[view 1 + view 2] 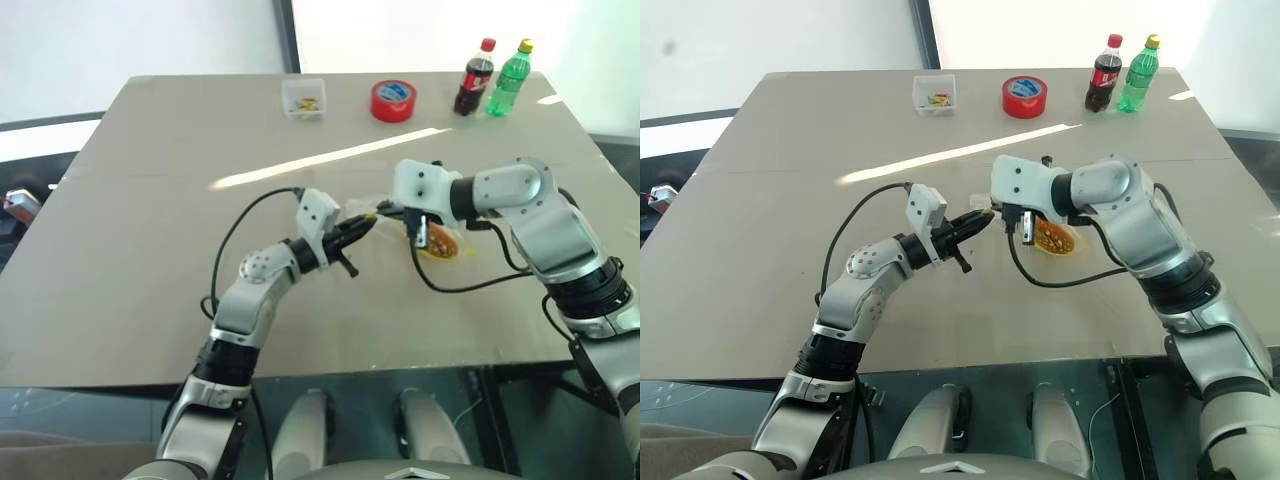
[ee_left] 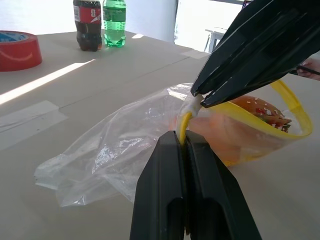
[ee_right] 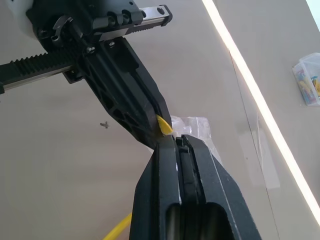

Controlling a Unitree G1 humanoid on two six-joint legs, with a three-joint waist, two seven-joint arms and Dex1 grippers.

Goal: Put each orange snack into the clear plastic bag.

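on the tan tabletop (image 1: 150,200), the left gripper (image 1: 362,228) is seen closed on the yellow strip of the clear plastic bag (image 2: 115,150); in the left wrist view its two black fingers (image 2: 167,165) are pressed together with the yellow edge pinched between them. just to the right, the right gripper (image 2: 197,97) is closed on the same yellow strip, close beside the left one, so that the bag's edge is held by both near the middle of the tabletop. the crinkled body of the bag is spread on the tabletop, and its mouth is held as a yellow loop. inside the bag, an orange snack (image 2: 250,107) is seen behind the plastic; whether a second one lies with it cannot be told. along the far edge of the tabletop, well apart from the bag, a small clear box (image 1: 303,98), a red tape roll (image 1: 393,100), a cola bottle (image 1: 474,78) and a green bottle (image 1: 508,78) are lined up, with the two bottles standing upright side by side.
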